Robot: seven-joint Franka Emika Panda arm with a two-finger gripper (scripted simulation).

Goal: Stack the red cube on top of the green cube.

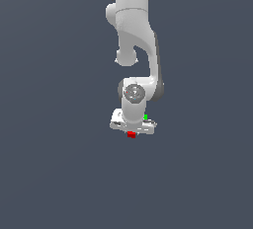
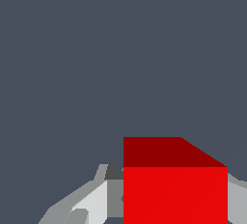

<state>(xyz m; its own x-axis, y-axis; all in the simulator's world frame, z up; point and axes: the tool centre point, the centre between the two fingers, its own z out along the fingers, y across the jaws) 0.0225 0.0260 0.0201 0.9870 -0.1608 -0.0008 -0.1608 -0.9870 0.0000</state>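
Observation:
In the exterior view my white gripper [image 1: 132, 131] points down from the arm. The red cube [image 1: 131, 134] sits between its fingertips, just below the hand. The green cube [image 1: 146, 117] shows as a small green spot behind the hand, towards the exterior view's right, mostly hidden by it. In the wrist view the red cube [image 2: 174, 189] fills the space between the grey fingers [image 2: 91, 203], which touch it on both sides. My gripper [image 2: 174, 203] is shut on it. The green cube is out of the wrist view.
A plain dark grey-blue floor [image 1: 54, 164] lies all around. The arm's white links [image 1: 133, 30] rise above the gripper towards the top of the exterior view.

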